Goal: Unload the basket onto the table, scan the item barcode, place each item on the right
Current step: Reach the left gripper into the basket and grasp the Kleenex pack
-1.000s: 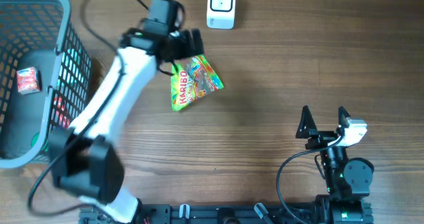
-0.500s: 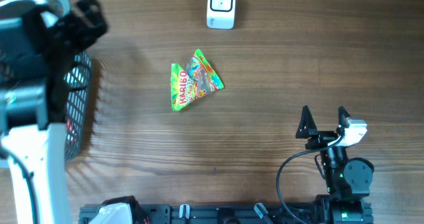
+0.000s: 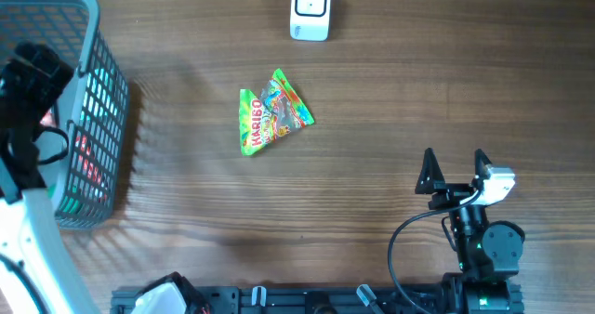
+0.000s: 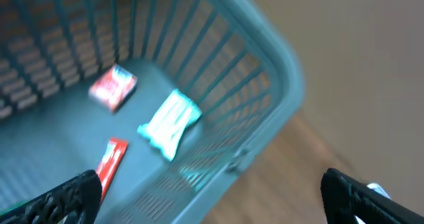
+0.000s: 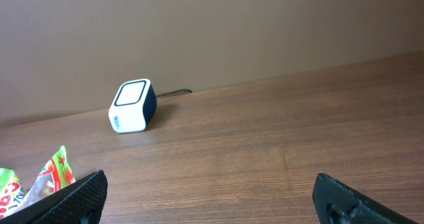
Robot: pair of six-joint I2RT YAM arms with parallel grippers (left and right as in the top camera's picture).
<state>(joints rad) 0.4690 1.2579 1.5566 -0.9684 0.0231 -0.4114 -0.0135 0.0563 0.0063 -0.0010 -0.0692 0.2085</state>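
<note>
The left gripper point(image 4: 212, 201) hangs at the far left of the scene over the basket point(image 3: 96, 45), its jaws spread as wide as they go and nothing between them. Looking down past its fingers, the view is blurred, but three things lie on the basket floor: a red packet point(image 4: 114, 88), a pale packet point(image 4: 169, 121) just beside it, and a red bar point(image 4: 109, 161) nearer the gripper.

The right gripper point(image 3: 454, 165) sits low at the near right of the counter point(image 3: 418, 82), pointing toward the far edge. It is also fully open and empty.

The bag of sweets point(image 3: 274, 114), bright green and yellow with red, lies flat on the bare counter around the middle, well apart from both grippers and from the basket. The scanner point(image 3: 310, 9), a small white box with a dark side, stands at the far edge just beyond the bag and apart from it.
</note>
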